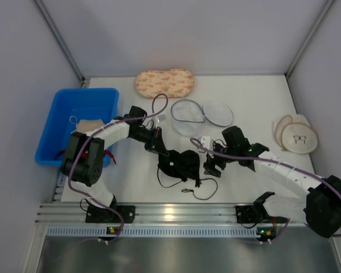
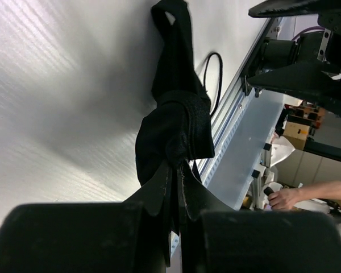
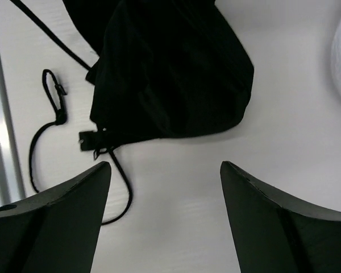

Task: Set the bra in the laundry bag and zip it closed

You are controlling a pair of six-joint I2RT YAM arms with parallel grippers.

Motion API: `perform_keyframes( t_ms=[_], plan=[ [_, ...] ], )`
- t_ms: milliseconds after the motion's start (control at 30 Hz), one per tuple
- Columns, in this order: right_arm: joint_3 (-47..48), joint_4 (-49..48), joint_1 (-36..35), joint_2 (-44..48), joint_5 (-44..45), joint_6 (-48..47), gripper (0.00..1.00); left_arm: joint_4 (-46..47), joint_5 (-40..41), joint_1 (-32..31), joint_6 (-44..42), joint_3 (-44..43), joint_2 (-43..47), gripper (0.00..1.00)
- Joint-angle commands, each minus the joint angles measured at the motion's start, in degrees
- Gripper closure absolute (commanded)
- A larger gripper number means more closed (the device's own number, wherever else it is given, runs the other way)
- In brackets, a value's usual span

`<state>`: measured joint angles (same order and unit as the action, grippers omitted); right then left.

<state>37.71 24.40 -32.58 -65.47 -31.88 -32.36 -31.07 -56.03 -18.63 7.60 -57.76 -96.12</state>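
Left claw (image 2: 176, 173) pinches the bra (image 2: 170, 128); right claw (image 3: 165, 166) gapes just beside it.

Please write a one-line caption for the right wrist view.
Open right gripper poised just short of the black bra bunched on the white table.

Lab test booth, white panel walls (image 1: 187, 34), aluminium mounting rail (image 1: 176, 214)
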Motion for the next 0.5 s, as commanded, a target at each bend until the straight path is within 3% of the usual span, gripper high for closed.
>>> perform_keyframes(
  t_ms=[0, 267, 467],
  plan=[
    [-1.9, -16.9, -5.5, 0.4, 4.2, -10.2, 0.21, -0.3, -1.5, 0.0, 0.3, -2.8, -2.7, 0.98],
    [-5.3, -19.7, -14.2, -6.3, 2.1, -26.9, 0.23, -0.9, -2.5, 0.0, -0.5, -6.6, -9.5, 0.89],
    [-3.1, -13.6, -15.5, -8.6, 0.9, -33.5, 0.25, -3.1, -1.1, 0.1, -3.9, -8.9, -11.5, 0.80]
  ],
)
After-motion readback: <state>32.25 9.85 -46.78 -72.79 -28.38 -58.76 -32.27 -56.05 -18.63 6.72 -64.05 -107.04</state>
